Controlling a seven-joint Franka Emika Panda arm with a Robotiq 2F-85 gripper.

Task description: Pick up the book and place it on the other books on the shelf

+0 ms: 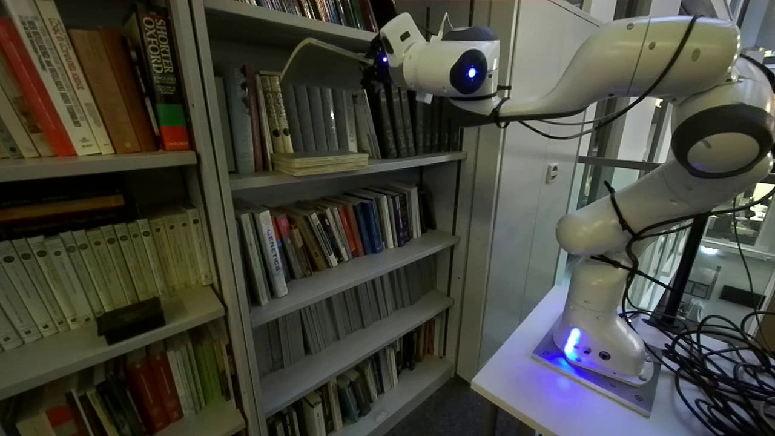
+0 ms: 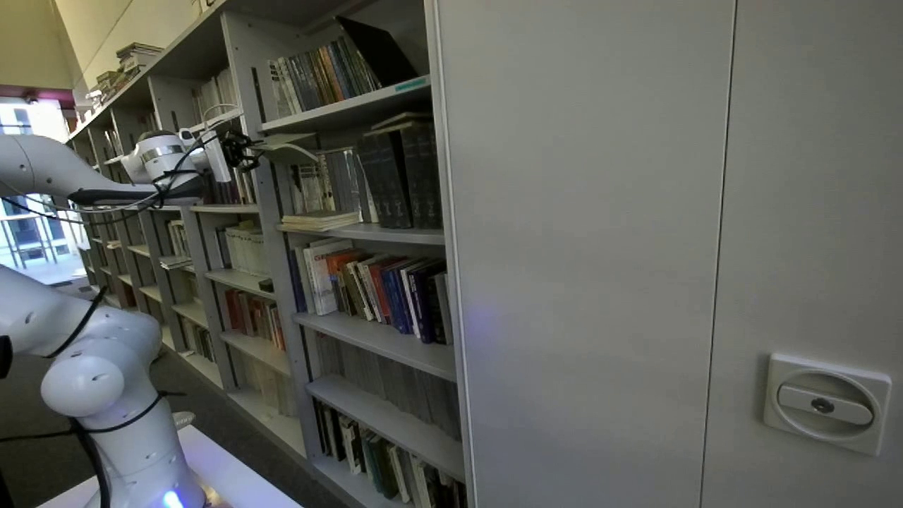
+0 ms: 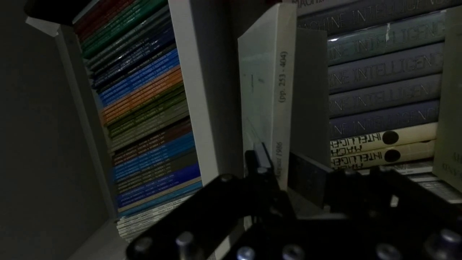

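Black cables [image 1: 720,363] are lying nearest in an exterior view, tangling over a white surface [image 1: 508,381] on which the robot's base [image 1: 596,357] is standing, a blue light [image 1: 572,342] glowing at its side. Above the surface, the white arm [image 1: 642,54] is arching across toward the grey bookcase [image 1: 213,200]. At its end, the black fingers [image 3: 308,178] are pinching the book [image 3: 285,83] near its spine, one on either side, standing close together. That pale spine is facing the wrist camera and carrying the print "(pp. 253 - 404)". Thin and pale, the book is hanging in the air, higher than the shelf [image 1: 418,161] and lower than the board above [image 3: 195,90], and its free part is bending downward in both exterior views. Whether that drooping edge is touching anything is hard to tell from these angles. Beneath it, a flat stack of thin tan books [image 1: 321,162] is lying at the shelf's front edge. Behind the stack, the upright books [image 1: 321,118] are standing tightly packed, mostly showing grey, cream and dark spines. More books [image 1: 339,230] are filling the tiers below, some leaning. On the board above, blue, orange and green booklets [image 3: 151,119] are standing side by side.
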